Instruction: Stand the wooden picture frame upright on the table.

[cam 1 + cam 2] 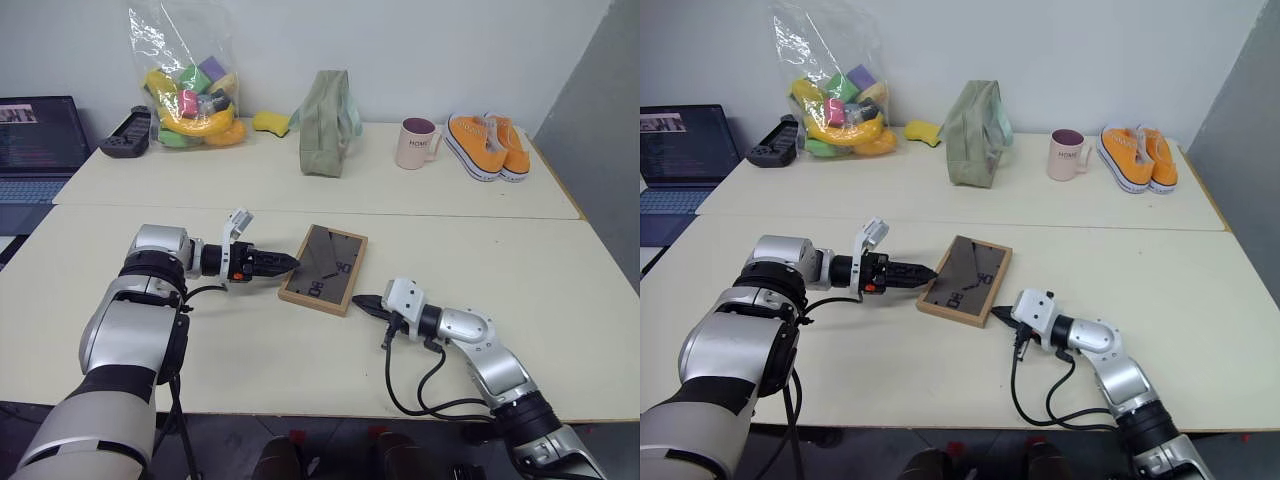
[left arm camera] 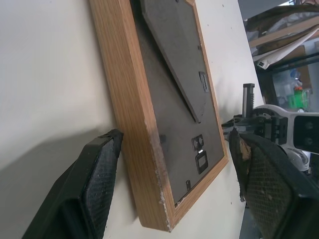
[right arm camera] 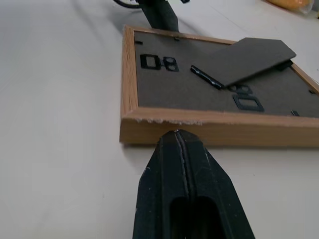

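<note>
Right pincer [image 3: 180, 137], fingers together, tip at the wooden picture frame [image 1: 323, 268] near edge. Frame lies face down on bench [image 1: 560, 300]; picture hidden. Left pincer [image 1: 285, 264], fingers apart, straddles its left corner.

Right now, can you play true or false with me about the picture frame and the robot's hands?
1. The wooden picture frame lies flat on the table, back panel up. True.
2. The right gripper has its jaws wide open. False: they are shut, their tip at the frame's edge.
3. The left gripper has open jaws on either side of the frame's corner. True.
4. The pink mug stands on the frame. False: it stands on the far table beside the orange shoes.
</note>
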### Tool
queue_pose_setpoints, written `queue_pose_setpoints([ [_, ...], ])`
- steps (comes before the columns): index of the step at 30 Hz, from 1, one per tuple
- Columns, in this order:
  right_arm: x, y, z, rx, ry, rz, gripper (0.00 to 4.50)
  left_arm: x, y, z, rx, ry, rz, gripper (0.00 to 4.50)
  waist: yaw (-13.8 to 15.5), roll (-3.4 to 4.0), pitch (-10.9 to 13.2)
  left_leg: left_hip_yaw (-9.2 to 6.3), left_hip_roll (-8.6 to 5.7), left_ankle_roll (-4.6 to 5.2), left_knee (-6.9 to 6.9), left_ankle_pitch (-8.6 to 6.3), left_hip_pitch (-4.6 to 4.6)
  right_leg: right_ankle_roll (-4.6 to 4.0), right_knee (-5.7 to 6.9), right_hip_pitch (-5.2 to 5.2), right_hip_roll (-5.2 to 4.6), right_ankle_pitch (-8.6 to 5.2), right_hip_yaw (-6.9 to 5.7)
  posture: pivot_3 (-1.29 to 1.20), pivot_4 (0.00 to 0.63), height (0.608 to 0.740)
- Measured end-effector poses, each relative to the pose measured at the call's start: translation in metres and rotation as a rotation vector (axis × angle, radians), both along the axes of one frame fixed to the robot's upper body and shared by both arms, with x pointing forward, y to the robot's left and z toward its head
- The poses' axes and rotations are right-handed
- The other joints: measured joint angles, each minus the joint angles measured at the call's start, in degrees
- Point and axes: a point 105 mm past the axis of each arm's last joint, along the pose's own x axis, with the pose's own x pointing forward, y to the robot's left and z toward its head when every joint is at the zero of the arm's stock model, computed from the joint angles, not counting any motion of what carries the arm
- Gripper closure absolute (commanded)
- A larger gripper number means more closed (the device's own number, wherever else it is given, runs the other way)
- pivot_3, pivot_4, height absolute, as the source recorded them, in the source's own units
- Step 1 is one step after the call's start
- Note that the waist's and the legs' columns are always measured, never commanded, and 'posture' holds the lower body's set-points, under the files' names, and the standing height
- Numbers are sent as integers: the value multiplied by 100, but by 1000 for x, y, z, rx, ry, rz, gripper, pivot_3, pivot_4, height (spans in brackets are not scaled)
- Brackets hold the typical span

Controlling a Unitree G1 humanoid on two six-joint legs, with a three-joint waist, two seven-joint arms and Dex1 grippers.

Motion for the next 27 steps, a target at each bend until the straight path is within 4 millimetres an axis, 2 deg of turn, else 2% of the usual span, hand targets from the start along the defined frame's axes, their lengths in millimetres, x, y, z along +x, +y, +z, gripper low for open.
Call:
queue_pose_setpoints([
  [12,6,8,-5,-4,11,-1,4500,2,3,1,4,-15,24,875,-1,0,0,0,0,0,0,0,2,0,4,0,0,0,-1,0,150,740],
  [27,3,25,-4,48,50,10,4500,5,12,3,9,-33,69,875,-1,0,0,0,1,0,0,0,2,0,6,-2,-1,0,-1,0,150,740],
])
